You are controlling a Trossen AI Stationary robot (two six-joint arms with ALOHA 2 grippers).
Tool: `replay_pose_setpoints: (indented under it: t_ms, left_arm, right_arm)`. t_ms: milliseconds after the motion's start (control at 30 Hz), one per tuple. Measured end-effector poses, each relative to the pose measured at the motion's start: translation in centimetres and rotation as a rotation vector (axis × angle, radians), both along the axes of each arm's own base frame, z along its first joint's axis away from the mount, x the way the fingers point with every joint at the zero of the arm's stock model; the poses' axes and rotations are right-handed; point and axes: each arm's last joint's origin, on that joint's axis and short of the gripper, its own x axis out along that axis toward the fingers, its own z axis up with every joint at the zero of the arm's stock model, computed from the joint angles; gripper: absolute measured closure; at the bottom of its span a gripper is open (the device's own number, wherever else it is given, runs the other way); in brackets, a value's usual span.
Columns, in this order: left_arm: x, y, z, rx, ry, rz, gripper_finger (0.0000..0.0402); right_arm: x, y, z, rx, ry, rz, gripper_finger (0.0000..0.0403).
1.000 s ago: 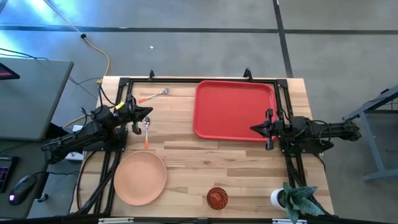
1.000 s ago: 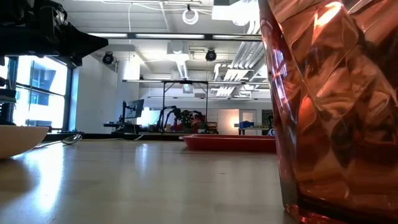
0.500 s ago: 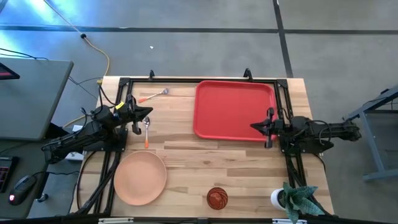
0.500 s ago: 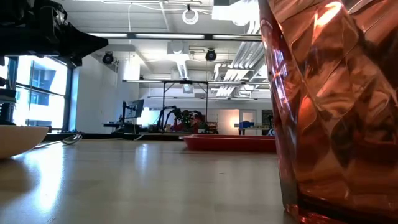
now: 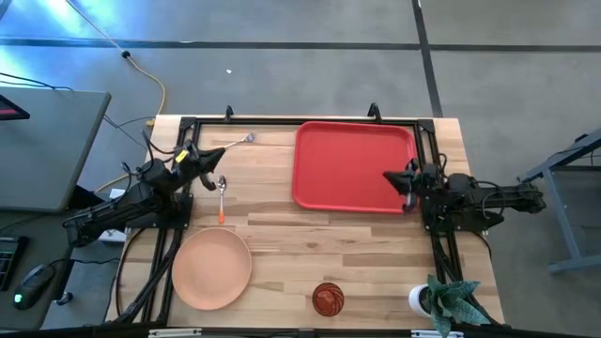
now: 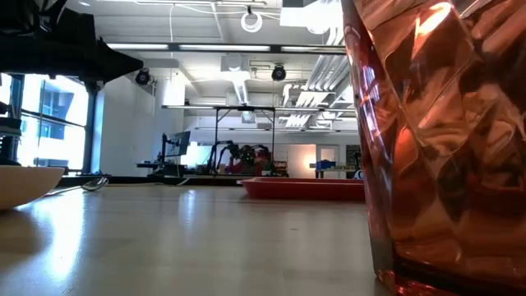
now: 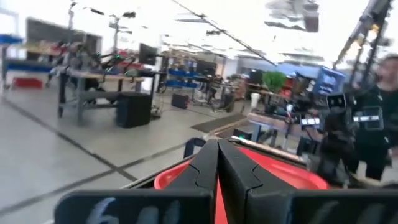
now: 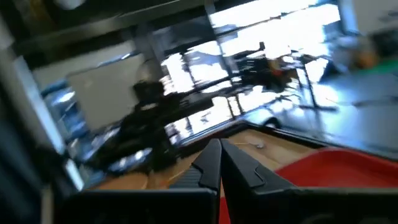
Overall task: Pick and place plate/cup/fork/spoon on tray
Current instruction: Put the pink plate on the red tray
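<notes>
Red tray [image 5: 352,165] bare, tableware spread over the wooden table [image 5: 282,249].

We see both grippers pressed together on nothing — left gripper [image 5: 218,153] above the spoon [image 5: 222,194] with the fork [image 5: 235,143] just beyond, right gripper [image 5: 391,177] over the tray's right edge. Plate [image 5: 211,268] lies near the front left — cup [image 5: 328,298] stands at the front edge, beside a potted plant [image 5: 449,300].

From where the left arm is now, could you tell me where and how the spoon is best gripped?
Judging by the high view, grip the spoon at the middle of its orange handle, coming straight down with the left gripper, fingers either side of its narrow width. It lies flat, bowl toward the gripper, clear of the fork and plate.
</notes>
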Motion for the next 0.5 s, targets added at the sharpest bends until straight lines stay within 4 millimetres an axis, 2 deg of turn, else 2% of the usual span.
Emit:
replay_pose_setpoints:
  t_ms: [167,267,500]
  left_arm:
    - [-0.04,0.06,0.02,-0.091,-0.064,0.005,0.0401]
    - [-0.05,0.06,0.08,-0.147,-0.109,-0.008,0.0401]
    - [-0.14,0.08,0.55,-0.296,-0.274,-0.037,0.0401]
  right_arm:
    - [-0.35,-0.6,0.16,0.191,-0.094,-0.196,0.0402]
    - [-0.37,-0.64,0.17,0.27,-0.137,-0.193,0.0402]
    - [-0.3,-0.58,0.02,0.316,-0.143,-0.16,0.0402]
